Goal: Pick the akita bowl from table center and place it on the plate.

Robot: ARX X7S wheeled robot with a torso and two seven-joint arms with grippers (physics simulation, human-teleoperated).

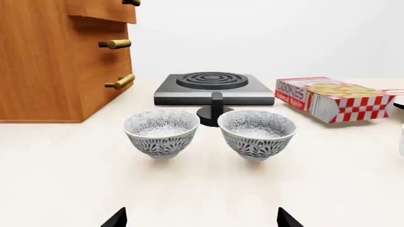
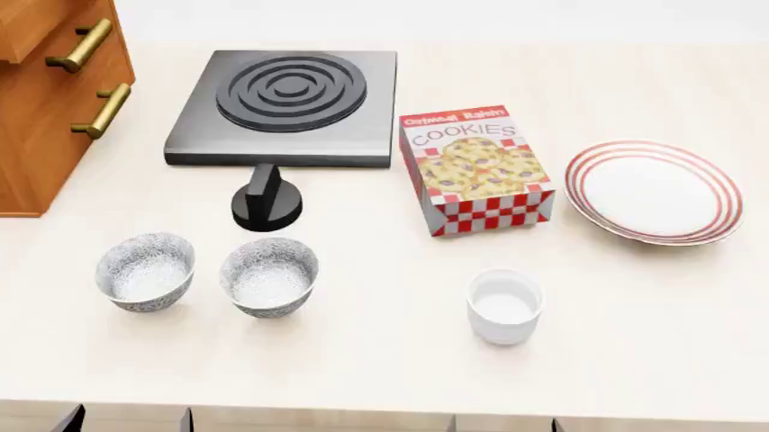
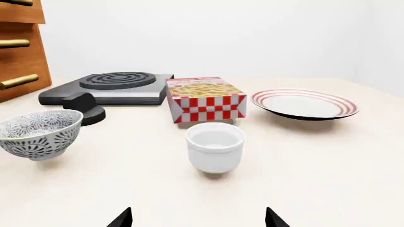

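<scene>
Starting at the far left: wooden drawer cabinet [image 2: 49, 99], well ahead of the left gripper [image 1: 202, 218] and off to its outer side, clear of any reach.

Left gripper itself: wide open, dark fingertips [image 1: 117, 218] spread apart with nothing between them, hanging low over the table [image 2: 360, 369] at its near edge. Probably parked there to keep both bowls framed dead ahead.

Straight ahead of that gripper, a pair of identical speckled bowls, upright, just beside each other but apart. Twin bowl [image 2: 146, 271] ahead and slightly toward the cabinet side. Akita bowl [image 2: 269, 275] ahead and slightly toward the inner side, nearer table center, so judged the one to pick. Not yet touched.

Beyond the bowls: black knob [image 2: 266, 200], then the hotplate [image 2: 288, 108], both farther from the gripper than the bowls and out of the lifting path.

Ahead of the right gripper [image 3: 198, 218]: also open, tips wide, empty. White cup [image 3: 215, 146] directly in front and nearest; cookie box [image 3: 205, 100] behind it.

Farthest right: plate [image 2: 655, 191], bare, ahead of the right gripper and to its outer side, well apart from the akita bowl. Likely handling: a rim or side pinch on the bowl, then a carry over the cup and box.
</scene>
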